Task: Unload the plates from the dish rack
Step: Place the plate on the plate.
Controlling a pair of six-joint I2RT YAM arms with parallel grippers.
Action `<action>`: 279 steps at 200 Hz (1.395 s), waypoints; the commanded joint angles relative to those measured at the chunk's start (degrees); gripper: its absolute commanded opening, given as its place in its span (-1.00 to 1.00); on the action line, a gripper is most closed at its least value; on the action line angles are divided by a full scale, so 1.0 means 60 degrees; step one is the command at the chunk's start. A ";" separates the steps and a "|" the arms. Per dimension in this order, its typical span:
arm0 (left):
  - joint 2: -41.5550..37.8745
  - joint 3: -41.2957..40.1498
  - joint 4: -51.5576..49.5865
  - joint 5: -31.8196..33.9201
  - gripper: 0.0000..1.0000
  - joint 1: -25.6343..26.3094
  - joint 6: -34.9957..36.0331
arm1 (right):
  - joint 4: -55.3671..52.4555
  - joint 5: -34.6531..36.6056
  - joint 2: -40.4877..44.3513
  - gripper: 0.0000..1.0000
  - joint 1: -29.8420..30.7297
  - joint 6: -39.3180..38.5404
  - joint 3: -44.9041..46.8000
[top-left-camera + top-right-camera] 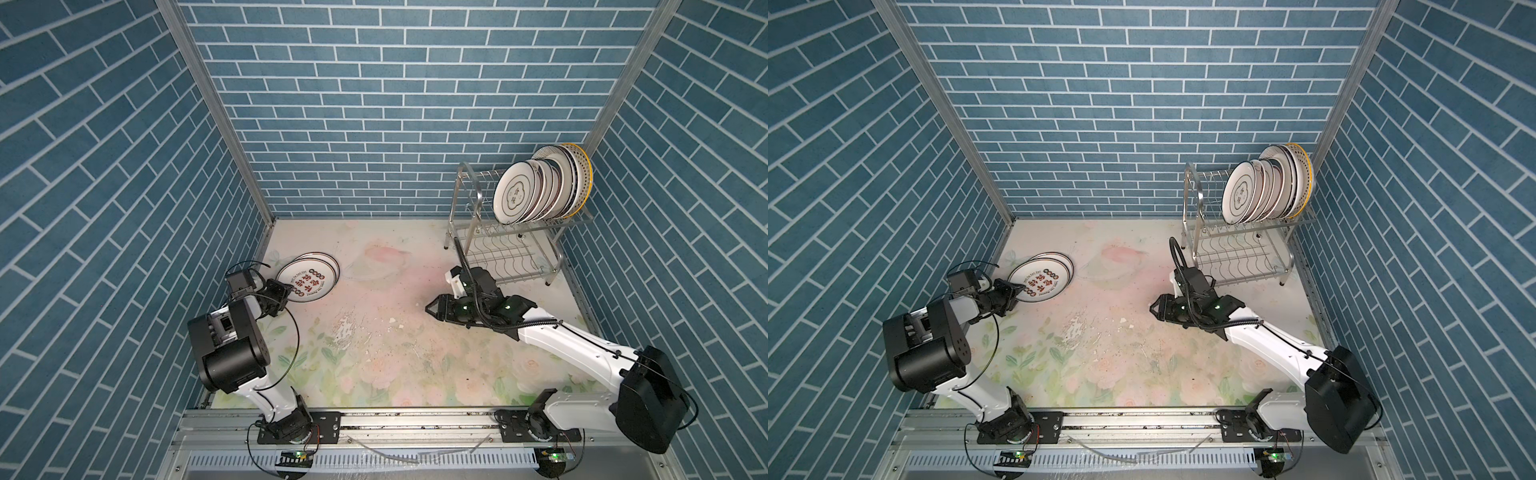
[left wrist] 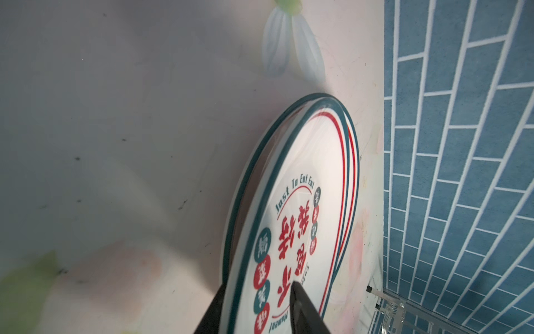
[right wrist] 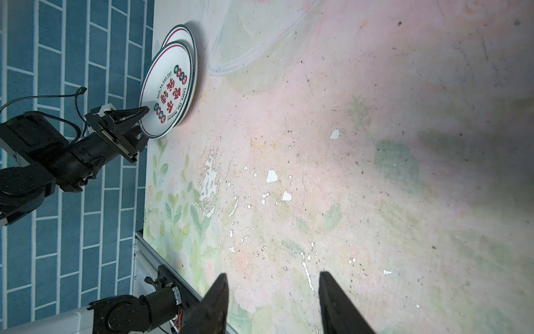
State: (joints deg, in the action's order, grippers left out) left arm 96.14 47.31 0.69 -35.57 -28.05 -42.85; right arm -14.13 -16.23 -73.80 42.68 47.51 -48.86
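Note:
Several white plates stand on edge in the top tier of the steel wire dish rack at the back right. Two teal-rimmed plates lie stacked at the left. The upper one bears red characters and covers most of the lower one. My left gripper is open, its jaws straddling the upper plate's near rim. My right gripper hangs open over the table, holding nothing.
Blue brick walls close in the left, back and right sides. The flower-printed table cover has worn white patches in the middle. An aluminium rail with both arm bases runs along the front edge.

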 commanded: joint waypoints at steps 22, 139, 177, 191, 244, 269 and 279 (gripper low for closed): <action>0.0117 0.0757 -0.1478 0.0655 0.01 0.0268 0.0667 | 0.0117 0.0010 0.0296 0.00 -0.0041 -0.0285 0.0350; 0.1144 0.2505 -0.4113 0.2058 0.21 0.1166 0.1751 | 0.0530 -0.0283 0.0215 0.00 -0.0125 -0.0381 0.0544; 0.1317 0.2859 -0.4390 0.2207 0.25 0.1265 0.1852 | 0.0621 -0.0384 0.0230 -0.01 -0.0198 -0.0390 0.0638; 0.1380 0.2985 -0.4483 0.2248 0.26 0.1281 0.1882 | 0.0627 -0.0408 0.0240 -0.01 -0.0188 -0.0403 0.0643; 0.1894 0.3467 -0.4637 0.2164 0.54 0.1363 0.2058 | 0.0491 -0.0430 0.0303 0.01 -0.0228 -0.0506 0.0620; 0.2089 0.3641 -0.4671 0.2175 0.54 0.1501 0.2095 | 0.0476 -0.0415 0.0303 0.01 -0.0240 -0.0511 0.0628; 0.2126 0.3696 -0.4710 0.2226 0.53 0.1572 0.2088 | 0.0458 -0.0415 0.0303 0.01 -0.0235 -0.0518 0.0630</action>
State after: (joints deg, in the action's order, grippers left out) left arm 107.61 68.18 -25.67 -23.09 -19.75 -31.24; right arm -11.33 -18.26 -73.23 41.56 46.15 -46.81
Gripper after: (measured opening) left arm 0.769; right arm 0.504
